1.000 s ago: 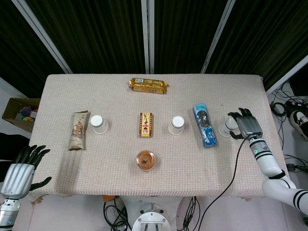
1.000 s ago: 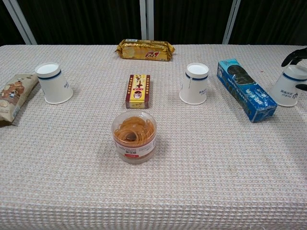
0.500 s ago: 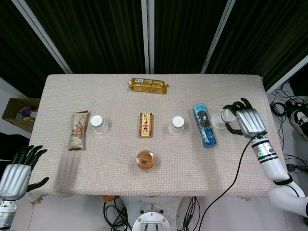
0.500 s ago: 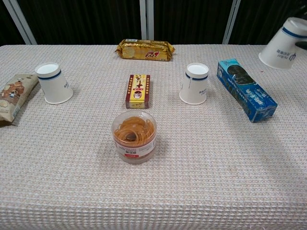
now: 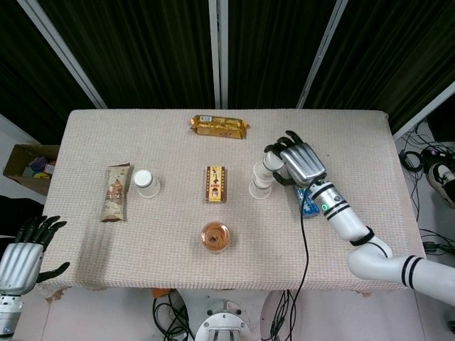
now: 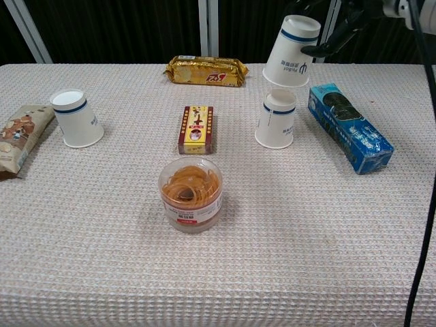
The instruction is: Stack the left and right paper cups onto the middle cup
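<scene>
My right hand (image 5: 298, 162) (image 6: 347, 17) grips an upturned white paper cup (image 5: 270, 165) (image 6: 293, 51) by its side, tilted a little. The cup hangs just above the middle cup (image 5: 260, 187) (image 6: 276, 120), its rim nearly over that cup's base, and the two are apart. The middle cup stands upside down on the table. The left cup (image 5: 146, 182) (image 6: 77, 118), also upturned, stands at the table's left. My left hand (image 5: 25, 252) hangs off the table's near left corner, fingers apart and holding nothing.
A blue biscuit box (image 6: 349, 127) lies right of the middle cup, under my right forearm. A red-yellow box (image 6: 196, 129), a tub of rubber bands (image 6: 191, 194), a gold snack pack (image 6: 206, 71) and a brown snack pack (image 6: 17, 136) lie around the cups.
My right hand lifted the right cup off the table and carried it left over the blue box until it hung above the middle cup. The left hand barely moved.
</scene>
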Tool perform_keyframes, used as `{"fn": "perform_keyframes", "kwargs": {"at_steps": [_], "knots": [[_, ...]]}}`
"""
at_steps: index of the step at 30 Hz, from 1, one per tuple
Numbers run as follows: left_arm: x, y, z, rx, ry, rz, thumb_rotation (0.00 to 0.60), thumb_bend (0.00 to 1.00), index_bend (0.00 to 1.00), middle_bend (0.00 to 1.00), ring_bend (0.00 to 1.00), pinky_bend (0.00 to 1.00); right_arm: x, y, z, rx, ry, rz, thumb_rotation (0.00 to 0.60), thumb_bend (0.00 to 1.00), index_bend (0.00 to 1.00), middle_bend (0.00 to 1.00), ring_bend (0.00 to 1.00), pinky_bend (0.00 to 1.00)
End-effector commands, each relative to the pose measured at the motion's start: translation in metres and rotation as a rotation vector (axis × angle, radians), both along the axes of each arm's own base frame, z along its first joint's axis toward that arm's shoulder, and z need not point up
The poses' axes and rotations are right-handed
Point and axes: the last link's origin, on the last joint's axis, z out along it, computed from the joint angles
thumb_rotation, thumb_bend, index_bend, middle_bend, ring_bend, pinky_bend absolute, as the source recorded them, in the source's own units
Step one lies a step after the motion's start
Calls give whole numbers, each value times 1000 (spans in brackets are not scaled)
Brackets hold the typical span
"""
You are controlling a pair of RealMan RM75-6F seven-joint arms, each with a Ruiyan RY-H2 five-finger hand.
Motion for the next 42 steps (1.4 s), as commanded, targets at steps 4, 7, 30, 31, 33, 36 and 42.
{"fn": "perform_keyframes", "kwargs": {"at_steps": [4, 7, 30, 31, 33, 36, 42], "knots": [[-5, -1, -1, -3, -6, 13, 600, 91, 204, 136, 93, 106, 4, 1, -15, 24, 41, 6, 600, 369, 466, 421, 172, 123], [-7, 0, -1, -4, -9, 19, 600, 92, 204, 136, 93, 106, 3, 3, -15, 27, 41, -2, 600, 369, 466, 421, 172, 122], [5, 28, -2, -13, -36, -73, 600, 92, 205, 136, 93, 107, -30, 24, -68, 161, 301, -65, 600, 232, 0, 31, 0, 0], [8, 35, -2, -24, -43, -84, 600, 92, 205, 136, 93, 107, -32, 26, -67, 160, 305, -76, 600, 220, 0, 9, 0, 0], [16, 54, -4, -63, -64, -105, 600, 98, 206, 137, 93, 109, -35, 31, -57, 119, 294, -84, 600, 216, 0, 0, 0, 0], [30, 84, -9, -114, -83, -132, 600, 119, 222, 143, 94, 113, -42, 42, -28, 37, 222, -98, 600, 217, 0, 0, 0, 0], [61, 148, -32, -220, -79, -168, 600, 141, 230, 172, 106, 115, -74, 77, 42, -121, 150, -137, 600, 217, 0, 0, 0, 0]]}}
